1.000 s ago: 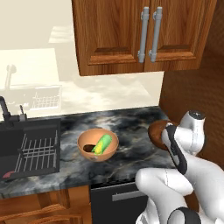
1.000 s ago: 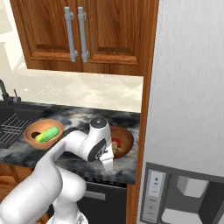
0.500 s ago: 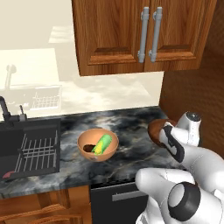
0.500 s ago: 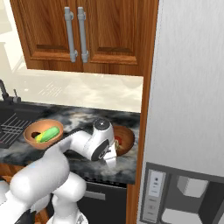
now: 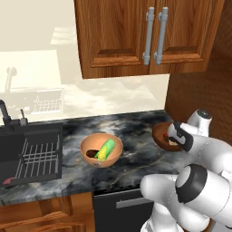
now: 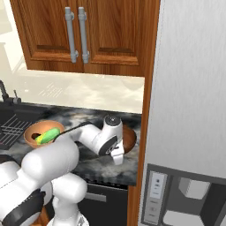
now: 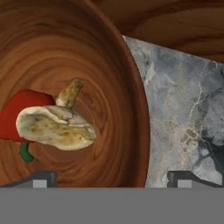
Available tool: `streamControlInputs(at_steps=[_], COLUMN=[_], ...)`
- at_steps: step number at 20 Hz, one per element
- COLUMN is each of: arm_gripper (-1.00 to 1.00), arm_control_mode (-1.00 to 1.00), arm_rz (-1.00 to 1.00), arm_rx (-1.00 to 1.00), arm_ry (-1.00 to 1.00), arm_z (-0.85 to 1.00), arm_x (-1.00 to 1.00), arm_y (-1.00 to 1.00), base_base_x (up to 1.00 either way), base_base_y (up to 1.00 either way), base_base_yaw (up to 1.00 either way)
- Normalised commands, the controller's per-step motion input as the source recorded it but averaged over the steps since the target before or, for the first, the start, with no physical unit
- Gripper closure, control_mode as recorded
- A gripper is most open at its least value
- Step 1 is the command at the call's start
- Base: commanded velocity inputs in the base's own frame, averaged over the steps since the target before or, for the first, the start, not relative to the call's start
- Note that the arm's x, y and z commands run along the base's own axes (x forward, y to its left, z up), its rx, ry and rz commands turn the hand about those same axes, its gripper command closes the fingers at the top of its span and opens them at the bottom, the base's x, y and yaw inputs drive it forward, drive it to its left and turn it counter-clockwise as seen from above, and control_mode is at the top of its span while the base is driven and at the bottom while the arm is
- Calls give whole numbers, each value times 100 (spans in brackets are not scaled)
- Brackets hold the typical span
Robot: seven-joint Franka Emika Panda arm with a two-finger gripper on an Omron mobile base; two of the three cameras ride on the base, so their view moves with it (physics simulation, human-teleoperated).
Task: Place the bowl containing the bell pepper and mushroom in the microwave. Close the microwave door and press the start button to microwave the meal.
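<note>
I am on the pickup step. My tool, jaws spread wide, straddles the rim of the dark bowl on the counter; next it must clench that rim.

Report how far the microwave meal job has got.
Done: nothing yet. The bowl, with the bell pepper and mushroom inside, sits on the counter. In hand: the tool hangs open just above it, one fingertip inside the rim and one outside, apparently lining up a rim grasp. Left: gripping and carrying the bowl, closing the door, pressing start.
</note>
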Motion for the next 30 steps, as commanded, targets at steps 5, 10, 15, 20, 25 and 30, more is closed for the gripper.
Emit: streamControlInputs(at_steps=[5,10,15,20,25,30], arm_gripper=[-100,-100,100,100,100,100], arm_control_mode=[-100,-100,-100,-100,-100,-100], arm_rz=[0,0,0,0,0,0], arm_rx=[-1,0,-1,-2,0,0], arm_ry=[3,8,3,-1,0,1], arm_z=[0,-14,-37,-24,0,0], arm_x=[8,9,6,1,0,0], arm_y=[18,0,0,8,0,11], base_base_x=[0,0,0,0,0,0], base_base_y=[0,0,0,0,0,0], base_base_yaw=[0,0,0,0,0,0])
